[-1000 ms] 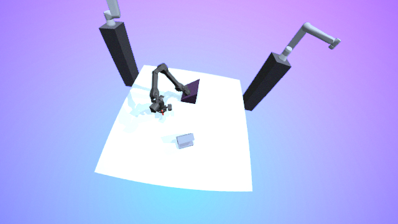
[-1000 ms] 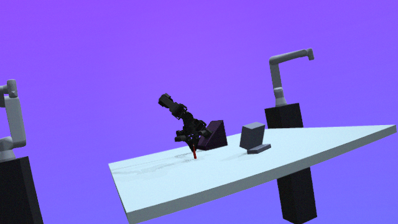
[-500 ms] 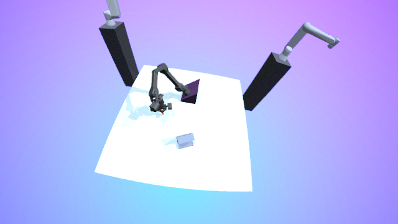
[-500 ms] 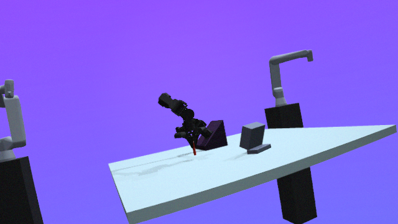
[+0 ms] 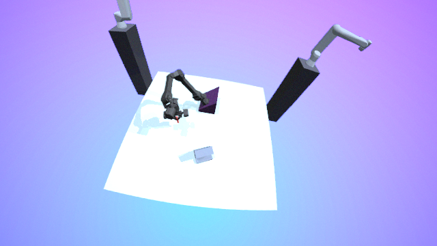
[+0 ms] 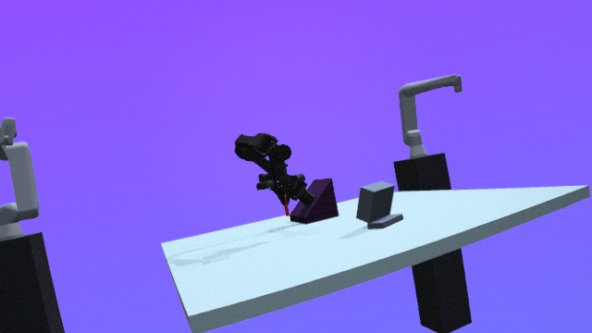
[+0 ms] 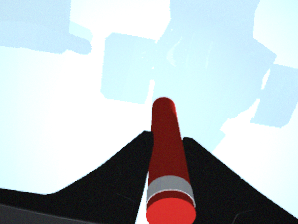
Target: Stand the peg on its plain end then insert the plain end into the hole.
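Gripper [image 7: 166, 183] clamped on red peg [image 7: 168, 163], seemingly above pale table [image 5: 218, 178]; purple backdrop.

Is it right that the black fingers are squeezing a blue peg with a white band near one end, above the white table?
Not quite: the peg is red, not blue, as the wrist view shows. The rest holds: the black fingers are shut on the round peg, it has a white band near one end, and it is above the white table.
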You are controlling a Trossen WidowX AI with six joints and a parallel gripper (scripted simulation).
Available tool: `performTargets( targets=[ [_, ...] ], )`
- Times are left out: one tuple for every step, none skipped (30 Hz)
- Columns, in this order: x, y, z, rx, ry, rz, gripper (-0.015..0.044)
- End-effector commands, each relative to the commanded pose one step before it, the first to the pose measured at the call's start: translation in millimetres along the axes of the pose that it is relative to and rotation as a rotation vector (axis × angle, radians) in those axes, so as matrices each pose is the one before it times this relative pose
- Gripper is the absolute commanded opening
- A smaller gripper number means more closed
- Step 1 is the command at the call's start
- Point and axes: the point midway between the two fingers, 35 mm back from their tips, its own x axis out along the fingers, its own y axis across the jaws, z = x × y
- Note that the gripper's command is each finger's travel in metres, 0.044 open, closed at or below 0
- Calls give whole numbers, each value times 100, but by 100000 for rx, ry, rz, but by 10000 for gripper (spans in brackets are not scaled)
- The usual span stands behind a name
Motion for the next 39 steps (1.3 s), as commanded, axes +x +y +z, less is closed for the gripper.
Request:
performTargets(
  targets=[
    [-130, -131, -61, -137, -621, -201, 0],
    [42, -68, -70, -135, 347, -133, 0],
    [53, -84, -87, -169, 433, -164, 0],
    [61, -97, -100, -195, 500, -187, 0],
    [64, -100, -104, -206, 525, -193, 0],
    [64, -100, -104, -208, 529, -191, 0],
    [64, -100, -104, -210, 531, -188, 0],
    [64, -99, -103, -211, 533, -185, 0],
    [64, -99, -103, -213, 535, -183, 0],
    [64, -98, -103, -214, 537, -180, 0],
    [65, -98, -103, -216, 539, -177, 0],
    [65, -97, -102, -217, 541, -174, 0],
    [65, -96, -102, -219, 543, -171, 0],
    [65, -96, -102, -221, 545, -169, 0],
    [65, -95, -101, -222, 547, -166, 0],
    [65, -95, -101, -224, 549, -163, 0],
    [65, -94, -101, -225, 550, -160, 0],
    [65, -94, -100, -227, 552, -157, 0],
    [65, -93, -100, -228, 554, -154, 0],
    [65, -93, -100, -230, 556, -151, 0],
    [65, -92, -99, -232, 558, -148, 0],
    [65, -91, -99, -233, 559, -145, 0],
    [65, -91, -99, -235, 561, -142, 0],
    [65, -90, -98, -236, 563, -140, 0],
    [65, -90, -98, -238, 564, -137, 0],
    [65, -89, -98, -239, 566, -134, 0],
    [65, -89, -97, -241, 567, -131, 0],
    [65, -88, -97, -243, 569, -128, 0],
    [65, -88, -96, -244, 571, -125, 0],
    [65, -87, -96, -246, 572, -122, 0],
    [65, -87, -96, -247, 574, -119, 0],
    [65, -86, -95, -249, 575, -116, 0],
    [65, -86, -95, -251, 577, -112, 0],
    [65, -85, -95, -252, 578, -109, 0],
    [64, -84, -94, -254, 580, -106, 0],
    [64, -84, -94, -255, 581, -103, 0],
    [64, -83, -93, -257, 582, -100, 0],
    [64, -83, -93, -259, 584, -97, 0],
    [64, -82, -93, -260, 585, -94, 0]
  ],
)
